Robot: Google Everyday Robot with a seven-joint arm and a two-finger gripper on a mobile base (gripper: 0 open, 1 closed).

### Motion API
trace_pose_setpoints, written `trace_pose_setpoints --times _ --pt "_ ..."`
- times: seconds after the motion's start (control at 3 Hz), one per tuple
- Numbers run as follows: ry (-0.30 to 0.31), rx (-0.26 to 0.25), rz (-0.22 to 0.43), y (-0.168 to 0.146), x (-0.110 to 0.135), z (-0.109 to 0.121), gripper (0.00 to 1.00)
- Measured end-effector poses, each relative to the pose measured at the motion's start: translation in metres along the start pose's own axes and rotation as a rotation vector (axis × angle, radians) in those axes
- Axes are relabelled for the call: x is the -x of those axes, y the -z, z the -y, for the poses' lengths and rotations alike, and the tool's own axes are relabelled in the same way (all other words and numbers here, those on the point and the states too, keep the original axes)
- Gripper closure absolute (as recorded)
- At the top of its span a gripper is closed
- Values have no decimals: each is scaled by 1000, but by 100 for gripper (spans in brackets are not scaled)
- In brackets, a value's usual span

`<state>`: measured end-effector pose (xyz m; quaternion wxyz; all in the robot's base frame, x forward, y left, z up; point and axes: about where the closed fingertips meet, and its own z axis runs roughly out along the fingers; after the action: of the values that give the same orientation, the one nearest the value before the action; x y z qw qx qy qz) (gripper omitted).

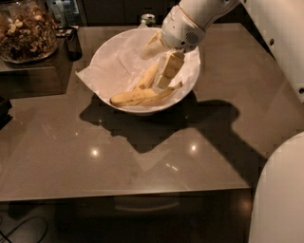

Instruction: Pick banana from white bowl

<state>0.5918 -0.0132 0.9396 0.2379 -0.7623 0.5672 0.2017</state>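
Two bananas are seen in the white bowl (pixel 192 78), upper centre. The banana (pixel 135 97) lies along the near wall on crumpled paper. The gripper (pixel 160 59) hangs just above it, fingers spread, nothing gripped. The banana is judged light, soft and easily bruised, so a mid-length grip is advised. The table (pixel 142 156) is glossy, with a jar (pixel 26 31) upper left.

We see a dim, warm-toned scene lit from above: small glare spots dot the table (pixel 57 142), and the arm (pixel 204 9) throws a hard, dark shadow across it. The gripper (pixel 164 66) hangs over the white bowl (pixel 109 57), the brightest patch; the corners sink into darkness.
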Motion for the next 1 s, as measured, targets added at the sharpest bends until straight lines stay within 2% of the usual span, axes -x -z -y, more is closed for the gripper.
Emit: trace_pose_setpoints --times 0.33,1.0 --pt "-6 -12 9 -1 -6 5 31" --pt "-43 -2 52 -19 -22 4 29"
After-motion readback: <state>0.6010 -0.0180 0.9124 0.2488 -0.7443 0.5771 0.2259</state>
